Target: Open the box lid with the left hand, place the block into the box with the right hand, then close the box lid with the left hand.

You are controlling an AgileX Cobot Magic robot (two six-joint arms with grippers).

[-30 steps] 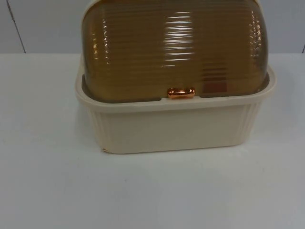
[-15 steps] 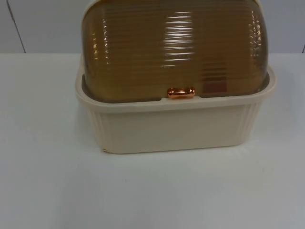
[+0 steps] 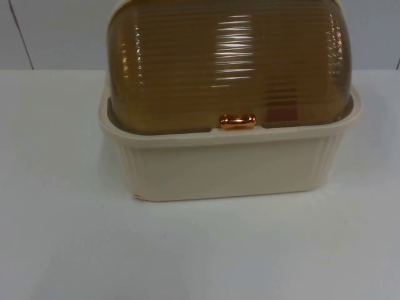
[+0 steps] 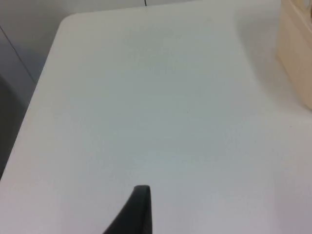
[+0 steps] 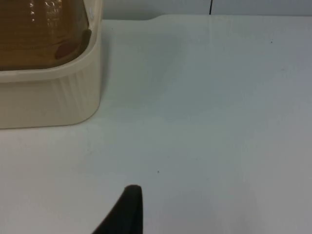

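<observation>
Desk [image 3: 62, 250] surface, white and flat, runs bare along its near edge and to both sides of the cream ribbed plastic box [image 3: 228, 165], which stands toward the far edge by the grey partition wall [image 3: 56, 34]. Its amber ribbed translucent domed lid [image 3: 228, 62] is down, the copper-coloured handle [image 3: 237, 121] resting at the front rim. A dark reddish shape [image 3: 281, 114], possibly the block, shows through the lid near the box's right end. Left gripper [image 4: 139, 212] hangs over open desk left of the box; right gripper [image 5: 124, 209] hangs over open desk to its right. Whether either pair of jaws is spread or pressed together cannot be told; neither touches anything visible.
</observation>
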